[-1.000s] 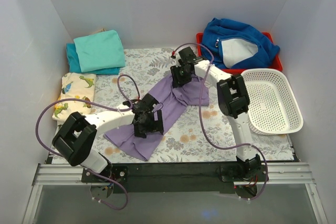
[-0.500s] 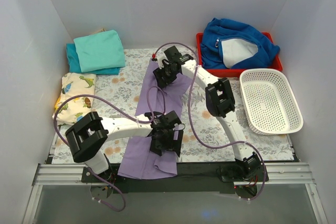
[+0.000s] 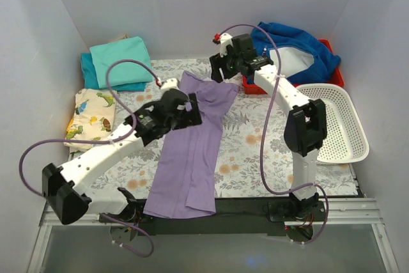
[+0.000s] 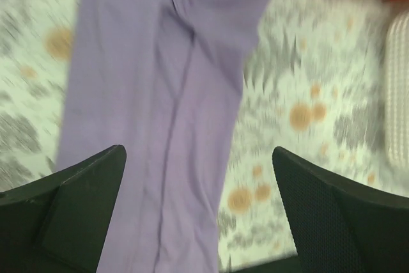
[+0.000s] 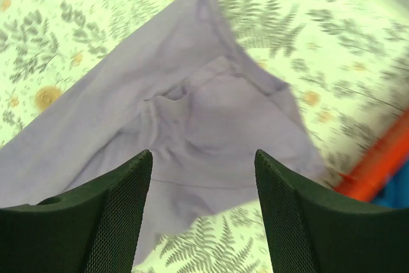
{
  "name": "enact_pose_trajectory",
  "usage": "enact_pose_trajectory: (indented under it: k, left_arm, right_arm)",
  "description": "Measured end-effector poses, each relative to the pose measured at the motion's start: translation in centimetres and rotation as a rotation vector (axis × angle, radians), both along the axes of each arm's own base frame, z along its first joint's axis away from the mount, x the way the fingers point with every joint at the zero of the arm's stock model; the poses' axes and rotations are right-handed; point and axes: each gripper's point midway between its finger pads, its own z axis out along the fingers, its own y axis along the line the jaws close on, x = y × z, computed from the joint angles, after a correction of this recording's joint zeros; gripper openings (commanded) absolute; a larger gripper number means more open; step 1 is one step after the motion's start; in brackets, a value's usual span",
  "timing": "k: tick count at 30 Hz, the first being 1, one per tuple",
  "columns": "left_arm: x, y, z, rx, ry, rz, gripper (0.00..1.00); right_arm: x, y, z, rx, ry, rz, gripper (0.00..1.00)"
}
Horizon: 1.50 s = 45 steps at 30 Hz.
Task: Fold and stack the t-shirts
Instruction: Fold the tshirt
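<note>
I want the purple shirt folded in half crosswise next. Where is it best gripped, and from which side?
Probably at the far end. Pinch the two far corners of the lavender t-shirt, coming straight down from above. It lies flat as a long, lengthwise-folded strip, and the left tool hovers over its middle and the right tool by that end, both open.

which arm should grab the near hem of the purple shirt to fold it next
Probably left. The open left gripper hovers over the purple shirt, nearer its near hem. The open right gripper is at the shirt's far end by the red bin.
</note>
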Motion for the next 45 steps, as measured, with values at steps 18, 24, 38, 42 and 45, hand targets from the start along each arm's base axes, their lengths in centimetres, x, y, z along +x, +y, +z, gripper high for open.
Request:
enact_pose_trajectory:
  k: [18,24,38,42,45]
  left_arm:
    - [20.1,-0.2,-4.8,-0.050,-0.127,-0.127,0.98]
    - [23.9,-2.4,-6.9,-0.177,-0.109,-0.248,0.98]
    - [26.9,-5.8,-14.0,-0.264,0.043,-0.376,0.97]
    - [27.8,-4.9,-14.4,-0.232,0.033,-0.313,0.97]
    - [28.9,-3.4,-14.3,-0.237,0.029,-0.259,0.97]
  right_arm:
    - [-9.2,-6.6,-11.7,-0.068,0.315,-0.156,0.69]
    - [-11.1,-7.4,-3.2,0.054,0.142,-0.155,0.69]
    - [-14.8,-6.0,-0.9,0.147,0.130,-0.090,0.69]
    - [-15.6,-5.4,-1.5,0.154,0.166,-0.068,0.69]
    - [-16.0,-4.8,-2.4,0.151,0.198,-0.050,0.68]
